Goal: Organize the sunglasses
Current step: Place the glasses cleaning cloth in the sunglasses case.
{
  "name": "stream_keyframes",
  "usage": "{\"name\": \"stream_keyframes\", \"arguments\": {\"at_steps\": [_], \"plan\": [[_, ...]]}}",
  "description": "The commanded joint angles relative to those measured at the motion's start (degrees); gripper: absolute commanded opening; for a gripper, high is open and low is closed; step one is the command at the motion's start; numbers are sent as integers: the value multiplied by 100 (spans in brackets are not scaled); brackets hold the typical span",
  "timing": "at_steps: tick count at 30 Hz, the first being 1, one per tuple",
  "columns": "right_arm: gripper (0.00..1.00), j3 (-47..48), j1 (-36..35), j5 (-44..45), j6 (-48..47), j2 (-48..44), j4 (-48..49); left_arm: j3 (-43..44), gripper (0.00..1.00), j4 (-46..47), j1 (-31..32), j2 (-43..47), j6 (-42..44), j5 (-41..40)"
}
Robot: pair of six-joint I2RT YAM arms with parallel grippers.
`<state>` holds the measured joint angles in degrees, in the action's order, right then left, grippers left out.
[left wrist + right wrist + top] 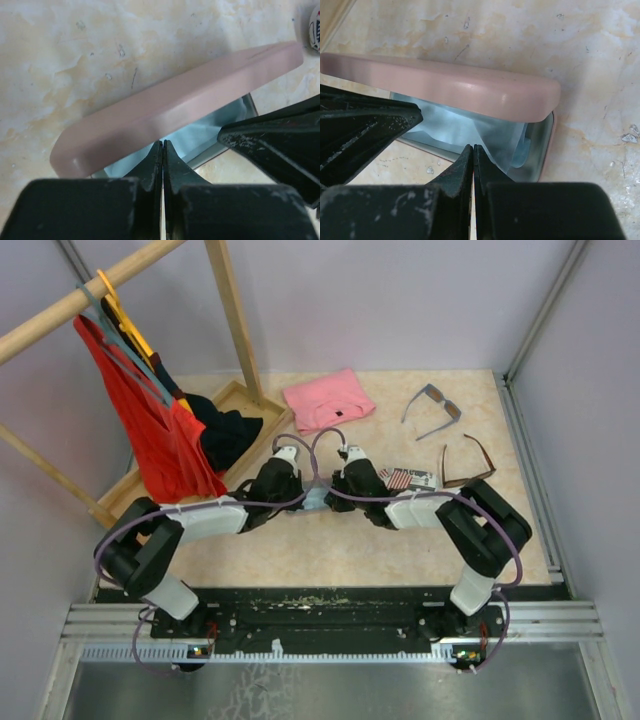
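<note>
The left tool (162, 146) and the right tool (473, 149) are both pressed together, their tips at the light blue cloth (455, 127) inside the open pink case (445, 85) in the middle of the worktop (330, 552); if they pinch the cloth I cannot tell. The grey-blue sunglasses (440, 402) lie unfolded at the far right, and the brown sunglasses (480, 454) lie near them, just beside the flag-patterned case (410, 478)
</note>
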<state>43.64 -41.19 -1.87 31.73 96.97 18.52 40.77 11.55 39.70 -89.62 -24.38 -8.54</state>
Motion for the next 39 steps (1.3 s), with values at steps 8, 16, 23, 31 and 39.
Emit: {"name": "stream_keyframes", "arguments": {"at_steps": [8, 16, 23, 31, 39], "plan": [[0, 439, 67, 189, -22, 166, -52, 319, 0, -132, -24, -431, 2, -260], [0, 477, 67, 444, -141, 136, -237, 151, 0, -114, -24, -376, -40, -370], [0, 536, 67, 758, -266, 141, -420, 121, 0, -152, -29, -359, -11, -459], [0, 560, 67, 964, -286, 116, -633, 98, 0, -152, -33, -342, -4, -477], [0, 487, 67, 1020, -335, -130, -664, 78, 0, -396, -37, 68, 36, -661]]}}
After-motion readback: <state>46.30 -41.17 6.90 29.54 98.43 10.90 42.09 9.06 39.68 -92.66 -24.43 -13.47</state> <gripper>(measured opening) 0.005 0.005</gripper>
